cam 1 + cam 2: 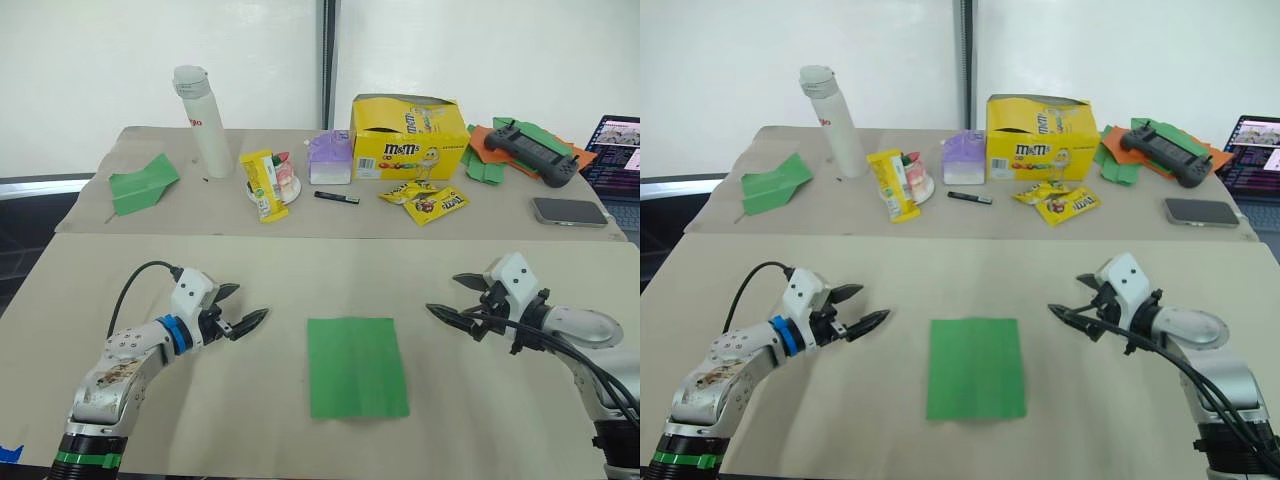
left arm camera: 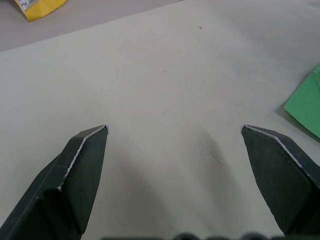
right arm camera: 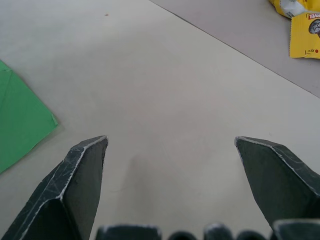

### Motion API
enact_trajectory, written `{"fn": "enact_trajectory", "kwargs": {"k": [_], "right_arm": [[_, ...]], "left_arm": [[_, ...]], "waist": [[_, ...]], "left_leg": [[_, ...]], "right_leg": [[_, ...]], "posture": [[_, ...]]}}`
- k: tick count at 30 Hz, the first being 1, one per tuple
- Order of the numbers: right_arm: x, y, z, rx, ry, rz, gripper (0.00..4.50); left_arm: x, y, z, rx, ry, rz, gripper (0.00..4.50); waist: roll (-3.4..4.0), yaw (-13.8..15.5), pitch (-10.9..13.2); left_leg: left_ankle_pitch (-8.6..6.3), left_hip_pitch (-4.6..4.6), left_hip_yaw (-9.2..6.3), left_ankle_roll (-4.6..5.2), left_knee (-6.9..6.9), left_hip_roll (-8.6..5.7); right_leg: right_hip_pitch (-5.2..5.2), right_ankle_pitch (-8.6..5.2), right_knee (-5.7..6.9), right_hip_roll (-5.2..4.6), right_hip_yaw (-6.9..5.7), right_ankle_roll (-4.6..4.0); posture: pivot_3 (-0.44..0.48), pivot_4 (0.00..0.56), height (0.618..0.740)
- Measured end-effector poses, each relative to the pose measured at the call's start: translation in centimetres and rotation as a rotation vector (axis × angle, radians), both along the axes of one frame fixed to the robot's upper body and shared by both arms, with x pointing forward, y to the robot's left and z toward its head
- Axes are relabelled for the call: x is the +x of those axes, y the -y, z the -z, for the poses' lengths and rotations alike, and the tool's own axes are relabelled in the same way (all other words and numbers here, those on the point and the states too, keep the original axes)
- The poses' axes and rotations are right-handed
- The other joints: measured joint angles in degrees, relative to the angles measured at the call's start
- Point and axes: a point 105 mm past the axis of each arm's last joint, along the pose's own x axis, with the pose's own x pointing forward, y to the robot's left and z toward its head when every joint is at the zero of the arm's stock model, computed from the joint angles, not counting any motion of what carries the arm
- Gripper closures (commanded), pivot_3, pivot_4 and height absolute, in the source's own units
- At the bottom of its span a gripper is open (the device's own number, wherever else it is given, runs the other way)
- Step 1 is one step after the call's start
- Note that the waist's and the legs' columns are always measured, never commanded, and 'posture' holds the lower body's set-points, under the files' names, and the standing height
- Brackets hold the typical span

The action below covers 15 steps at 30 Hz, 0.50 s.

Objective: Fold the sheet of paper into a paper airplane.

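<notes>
We see the sheet of paper [image 1: 357, 367] flat on the surface [image 1: 300, 270], between both hands | left hand [image 1: 243, 307] released, holding nothing | right hand [image 1: 450, 297] released, holding nothing

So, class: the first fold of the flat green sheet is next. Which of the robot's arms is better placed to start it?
Neither clearly. The sheet of paper lies flat between the left gripper and the right gripper. Both are open, empty and about equally near, so either could start.
</notes>
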Motion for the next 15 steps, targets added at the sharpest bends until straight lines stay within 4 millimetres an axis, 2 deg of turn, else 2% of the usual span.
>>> {"fn": "enact_trajectory", "kwargs": {"k": [2,6,7,9,10,11,15], "right_arm": [[-0.2,0.0,0.0,0.006,-0.013,-0.011,0.02],[-2.9,-1.2,-0.2,-0.014,-0.102,-0.145,0.02],[-3.3,-1.6,-0.5,-0.012,-0.107,-0.169,0.26],[-4.5,-2.2,-0.6,-0.026,-0.132,-0.215,0.82],[-4.8,-2.3,-0.5,-0.032,-0.148,-0.226,1.06],[-5.4,-2.4,-0.1,-0.04,-0.173,-0.237,1.56],[-6.9,-3.6,0.6,-0.051,-0.208,-0.287,2.85]], "left_arm": [[-0.1,0.2,-0.2,-0.009,-0.003,0.028,0.0],[-1.9,2.3,-3.0,-0.001,0.007,0.328,0.0],[-2.2,2.9,-3.7,0.011,0.021,0.393,0.53],[-2.9,4.1,-4.4,0.009,0.021,0.514,1.11],[-3.1,4.4,-4.4,0.007,0.014,0.543,1.26],[-3.4,4.9,-4.3,0.01,0.0,0.584,1.84],[-3.9,6.0,-3.8,0.055,-0.033,0.682,3.07]], "waist": [[0.0,0.04,0.0],[0.02,0.12,0.0],[0.03,0.06,-0.01],[0.03,-0.02,-0.01],[0.03,-0.12,-0.01],[0.02,-0.18,-0.01],[0.02,-0.22,0.0]], "left_leg": [[0.0,-0.02,0.01,0.0,0.0,0.0],[0.0,-0.08,0.15,0.0,0.01,0.01],[0.0,-0.02,0.18,0.0,0.01,0.01],[0.0,0.01,0.41,0.0,0.01,0.02],[-0.01,0.01,0.45,0.01,0.01,0.05],[-0.01,0.0,0.47,0.01,0.01,0.05],[-0.01,-0.01,0.48,0.01,0.01,0.06]], "right_leg": [[-0.01,0.0,0.01,0.0,0.0,0.0],[-0.02,0.0,-0.02,0.0,-0.07,0.0],[0.04,0.0,-0.02,-0.01,-0.04,0.0],[0.05,-0.01,-0.01,0.0,0.0,0.01],[0.03,-0.01,-0.02,0.02,0.0,0.01],[0.03,-0.01,-0.01,0.02,0.0,0.01],[0.02,-0.01,-0.01,0.03,0.0,0.01]], "posture": [[0.0,0.15,0.74],[0.0,0.15,0.74],[0.0,0.15,0.74],[0.0,0.15,0.74],[0.0,0.15,0.74],[0.0,0.15,0.74],[0.0,0.15,0.74]]}}
